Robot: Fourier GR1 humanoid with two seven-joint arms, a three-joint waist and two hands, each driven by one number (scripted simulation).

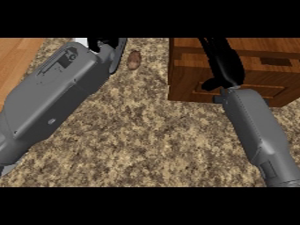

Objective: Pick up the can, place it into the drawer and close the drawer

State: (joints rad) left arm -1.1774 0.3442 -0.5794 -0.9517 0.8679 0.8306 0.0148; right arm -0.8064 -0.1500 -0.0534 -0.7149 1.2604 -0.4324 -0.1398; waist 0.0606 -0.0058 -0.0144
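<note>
Right hand (pixel 222 61) lies flat, fingers straight, on the wooden drawer (pixel 243 74) front, holding nothing. Can unseen, perhaps inside. Left hand (pixel 107 46) mostly cropped; can't tell. I judge a skewed push could jam the drawer.

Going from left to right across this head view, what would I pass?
Wooden floor → left forearm with its left hand → small brown object on the granite counter → wooden drawer unit → right hand reaching over it.
</note>
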